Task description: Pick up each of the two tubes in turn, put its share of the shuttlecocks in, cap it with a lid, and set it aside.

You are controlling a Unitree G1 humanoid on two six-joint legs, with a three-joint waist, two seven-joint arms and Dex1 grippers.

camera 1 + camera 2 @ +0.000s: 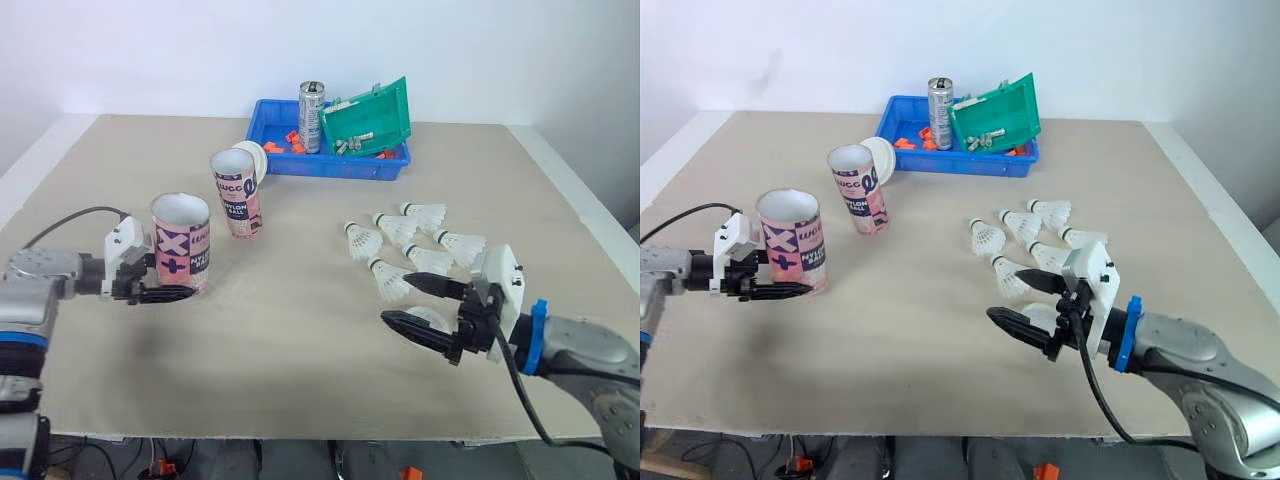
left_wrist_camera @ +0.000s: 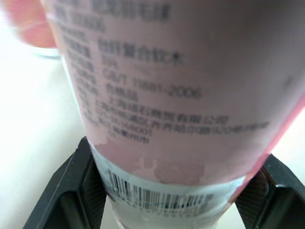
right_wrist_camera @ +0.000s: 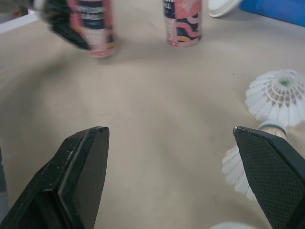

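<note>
The near pink tube (image 1: 181, 243) stands open-topped on the table's left side. My left gripper (image 1: 183, 290) is shut on its base, a black finger (image 2: 71, 191) pressing each side over the barcode. A second pink tube (image 1: 237, 192) stands further back, with a white lid (image 1: 254, 158) leaning behind it. Several white shuttlecocks (image 1: 400, 240) lie scattered on the right. Just in front of them my right gripper (image 1: 396, 299) hovers open and holds nothing. A small white round thing (image 1: 430, 319) lies beside its fingers.
At the back stands a blue tray (image 1: 330, 170) holding a metal can (image 1: 312, 102), a tilted green box (image 1: 367, 118) and small orange parts. The beige table (image 1: 290, 330) has bare room between the two arms. Its front edge is well clear of both grippers.
</note>
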